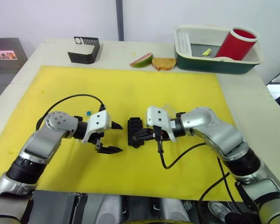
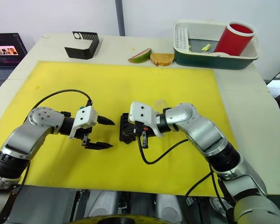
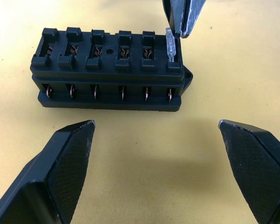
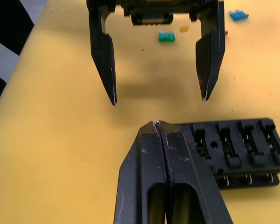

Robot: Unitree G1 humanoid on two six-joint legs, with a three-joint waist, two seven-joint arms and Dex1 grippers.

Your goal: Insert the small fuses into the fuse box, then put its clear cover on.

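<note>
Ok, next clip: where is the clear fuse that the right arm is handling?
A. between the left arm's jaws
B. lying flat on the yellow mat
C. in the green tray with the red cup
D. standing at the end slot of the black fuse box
D: the left wrist view shows the clear fuse upright at the end slot of the fuse box, with the right gripper's shut tips at its top; the left gripper hangs open and empty.

table [image 1: 252, 100]: pale, upper frame to right edge
on it: yellow mat [image 1: 130, 88] (centre), green tub [image 1: 214, 63], black holder [image 1: 84, 50]

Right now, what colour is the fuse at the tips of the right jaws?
Clear, nearly colourless fuse; best in the left wrist view.
</note>
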